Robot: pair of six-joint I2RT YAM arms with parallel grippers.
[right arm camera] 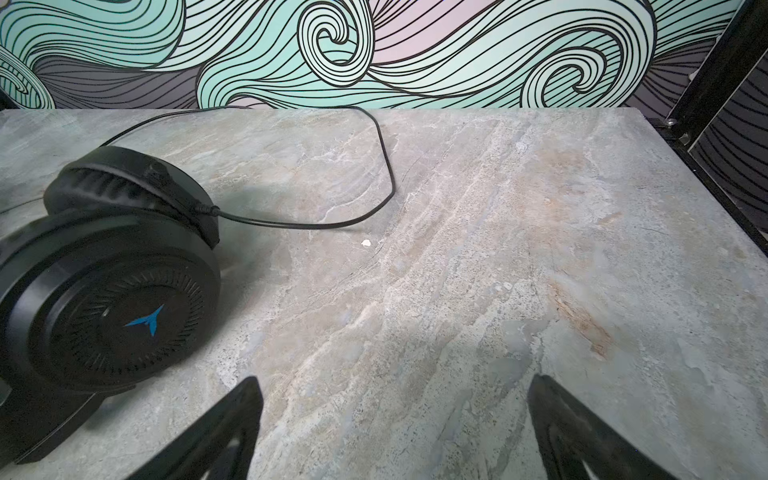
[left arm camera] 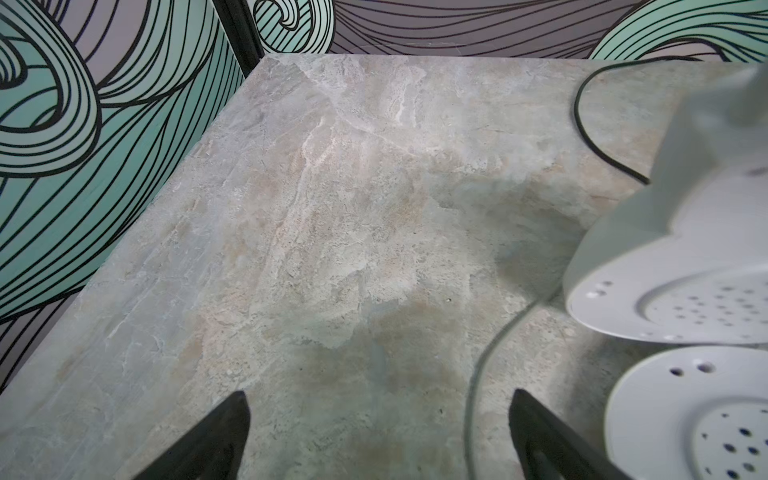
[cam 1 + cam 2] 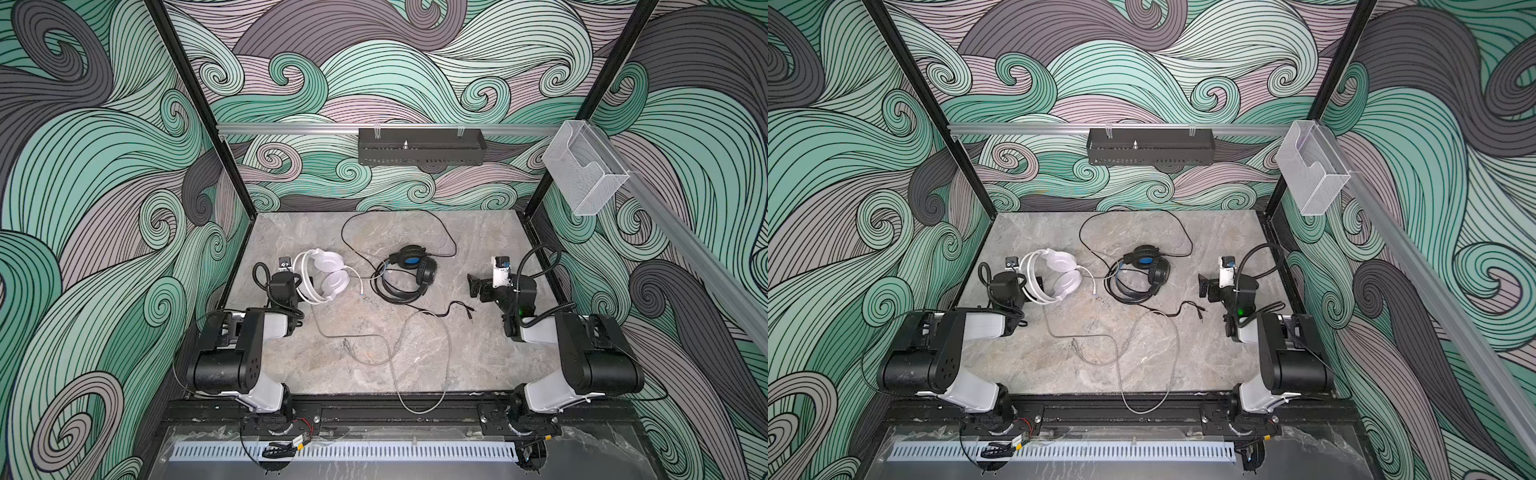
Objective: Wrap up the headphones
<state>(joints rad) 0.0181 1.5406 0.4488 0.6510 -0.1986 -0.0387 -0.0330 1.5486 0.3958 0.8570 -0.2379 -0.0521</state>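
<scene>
The left gripper [image 2: 380, 399] is hovering gaping and empty just beside the white headset [image 3: 326, 276], and the right gripper [image 1: 395, 380] is likewise gaping near the black headset [image 3: 409, 270]. Both headsets are lying on the bench [image 3: 478, 361], cables [image 1: 291, 226] sprawling loose. Likely best is starting where a cable is leaving its cup, one gripper steadying the headset.

Left arm [image 3: 249, 332] and right arm [image 3: 582, 336]: black joint housings [image 3: 220, 368], white link shells [image 3: 268, 390], ribbed black cables [image 3: 534, 254], dark wedge-shaped jaws.
</scene>
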